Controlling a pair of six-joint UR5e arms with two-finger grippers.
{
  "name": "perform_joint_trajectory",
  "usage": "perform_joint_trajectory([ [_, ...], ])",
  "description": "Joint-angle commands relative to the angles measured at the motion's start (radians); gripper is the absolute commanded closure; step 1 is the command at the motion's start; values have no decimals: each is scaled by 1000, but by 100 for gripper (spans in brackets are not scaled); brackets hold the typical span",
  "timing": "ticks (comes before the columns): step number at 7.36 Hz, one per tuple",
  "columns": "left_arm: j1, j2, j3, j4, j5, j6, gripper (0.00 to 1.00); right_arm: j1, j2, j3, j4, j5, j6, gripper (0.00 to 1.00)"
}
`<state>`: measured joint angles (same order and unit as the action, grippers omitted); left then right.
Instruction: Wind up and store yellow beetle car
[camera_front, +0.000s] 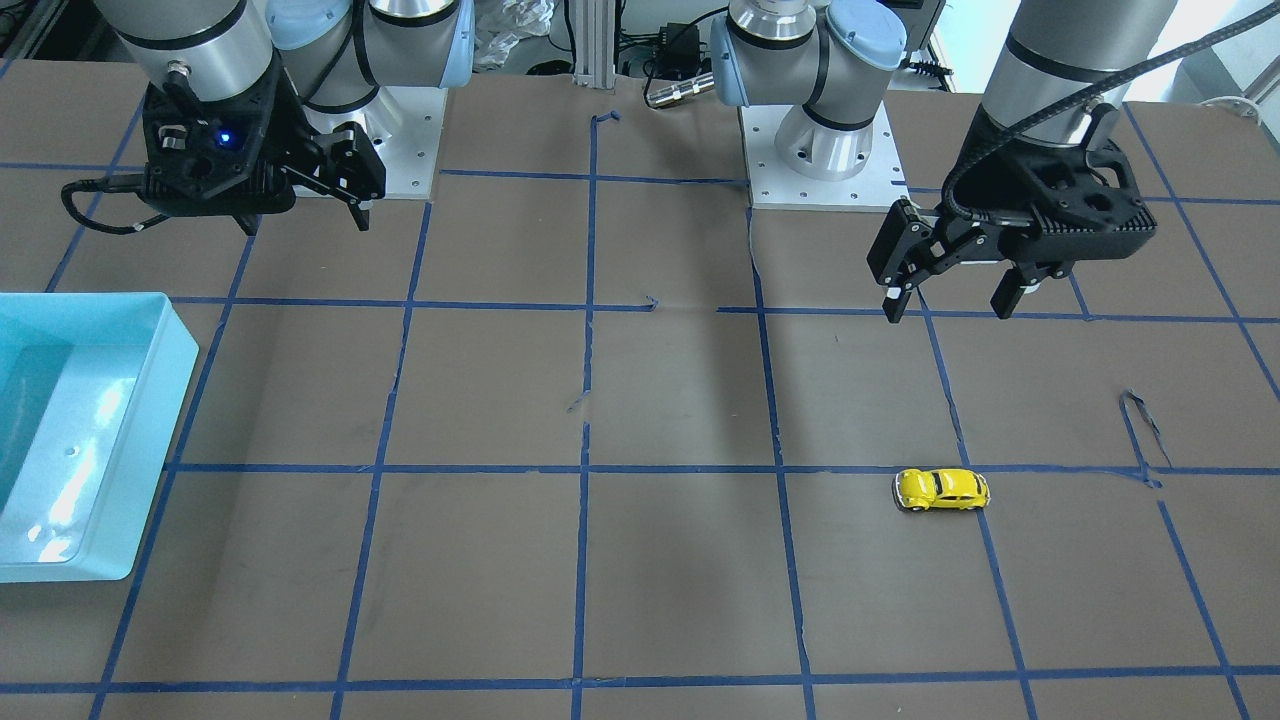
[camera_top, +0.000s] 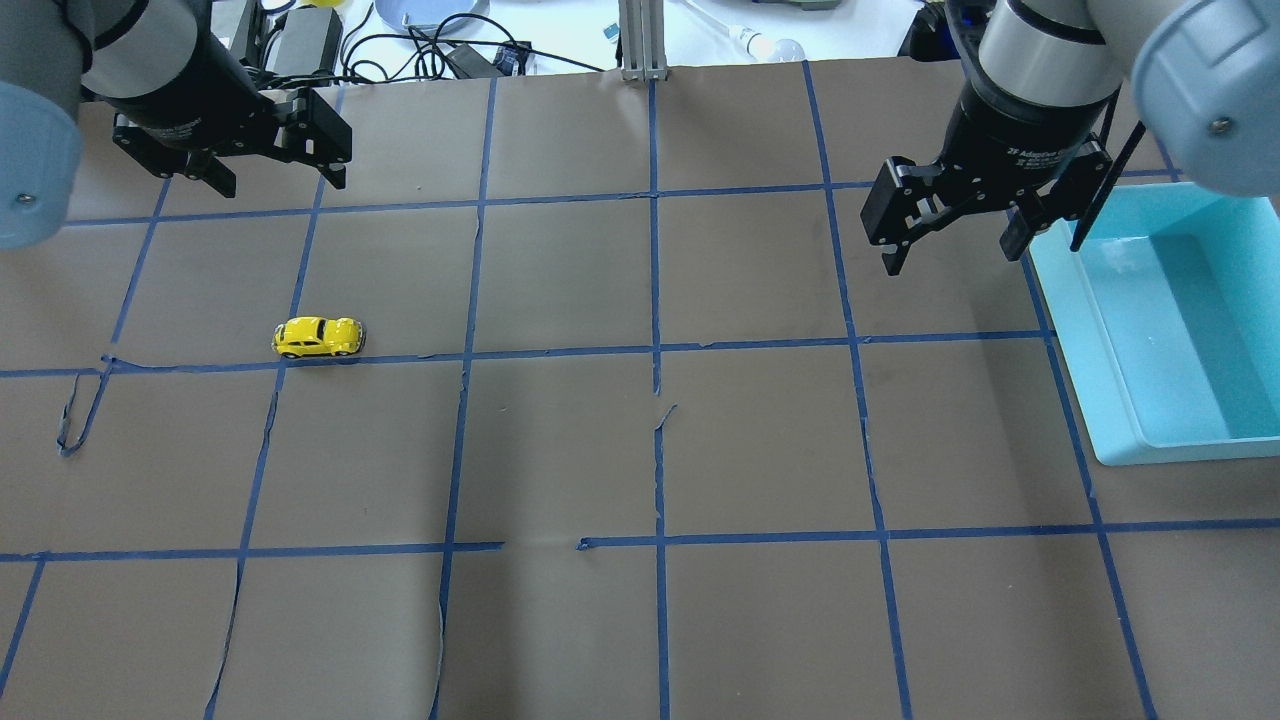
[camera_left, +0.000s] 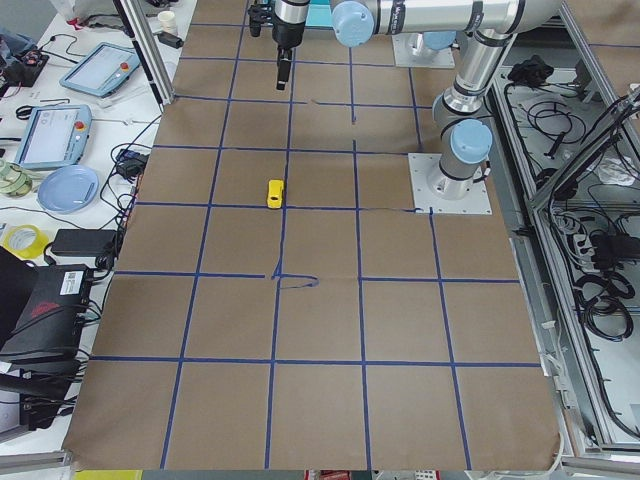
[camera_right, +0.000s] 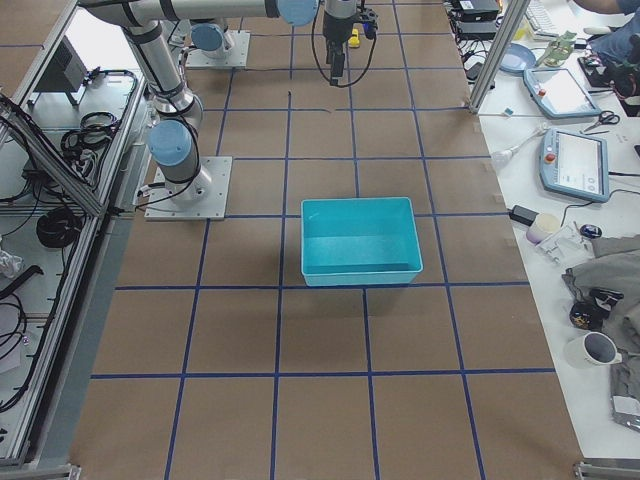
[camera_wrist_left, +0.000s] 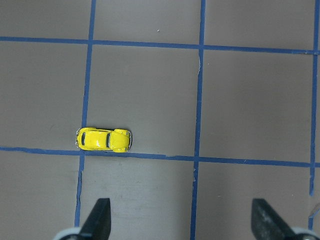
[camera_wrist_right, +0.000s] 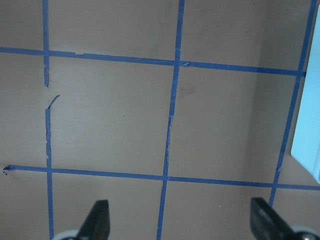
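Yellow beetle car (camera_front: 941, 489) sits on its wheels on the brown table (camera_front: 680, 400), nearest your side, right at a crossing of blue tape lines (camera_front: 680, 468). Well apart from it, at the other end, you see the light-blue bin (camera_front: 170, 400). Farther back, the left gripper (camera_front: 947, 312) hangs above the car's end with fingers spread, holding nothing. The right gripper (camera_front: 305, 225) hangs beyond the bin, also spread and empty.

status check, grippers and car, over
Left gripper open, empty, raised. Right gripper open, empty, beside the bin. Car on its wheels on the table, untouched. Nothing in the way.
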<state>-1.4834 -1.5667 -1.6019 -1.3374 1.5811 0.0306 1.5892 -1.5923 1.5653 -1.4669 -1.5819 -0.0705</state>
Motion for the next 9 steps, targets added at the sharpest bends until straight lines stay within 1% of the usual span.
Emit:
perform_joint_trajectory([
  [1, 0, 0, -1, 1, 0, 0, 0, 2, -2, 4, 0, -13, 0, 0],
  [7, 0, -1, -3, -5, 2, 0, 0, 0, 0, 4, -1, -15, -2, 0],
  [9, -3, -13, -1, -3, -1, 47, 0, 2, -2, 4, 0, -15, -2, 0],
])
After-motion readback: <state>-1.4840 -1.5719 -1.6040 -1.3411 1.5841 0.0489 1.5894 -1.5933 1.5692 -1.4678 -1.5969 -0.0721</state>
